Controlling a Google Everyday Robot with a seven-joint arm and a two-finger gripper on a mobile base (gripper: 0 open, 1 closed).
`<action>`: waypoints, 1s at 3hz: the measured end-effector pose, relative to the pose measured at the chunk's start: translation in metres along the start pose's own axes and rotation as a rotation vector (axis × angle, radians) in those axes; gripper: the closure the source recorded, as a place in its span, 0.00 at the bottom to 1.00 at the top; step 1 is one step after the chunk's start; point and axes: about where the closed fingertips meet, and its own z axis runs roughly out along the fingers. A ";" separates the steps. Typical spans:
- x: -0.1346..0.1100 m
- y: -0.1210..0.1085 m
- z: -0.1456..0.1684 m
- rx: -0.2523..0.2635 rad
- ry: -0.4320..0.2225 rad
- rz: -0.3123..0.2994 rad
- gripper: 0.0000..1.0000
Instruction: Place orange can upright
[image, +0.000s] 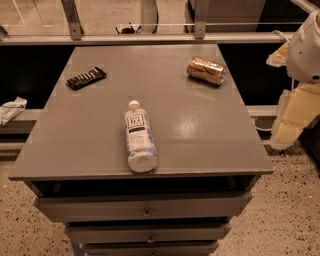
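Observation:
The orange can (206, 70) lies on its side near the far right corner of the grey table (200, 135). It is shiny orange-gold with pale markings, and its ends point left and right. My gripper (291, 121) hangs off the table's right side, beside the right edge. It is well apart from the can and lower in the picture, with nothing seen in it. The white arm housing (306, 47) sits above it at the picture's right edge.
A clear tea bottle (138, 136) with a white cap lies on its side at the table's front centre. A black snack bar (86, 78) lies at the far left. Drawers (145, 209) sit under the tabletop. A rail (150, 37) runs behind the table.

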 end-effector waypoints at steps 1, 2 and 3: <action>-0.004 -0.004 0.000 0.014 -0.011 -0.004 0.00; -0.025 -0.032 0.022 0.002 -0.063 -0.001 0.00; -0.052 -0.069 0.047 -0.016 -0.115 0.001 0.00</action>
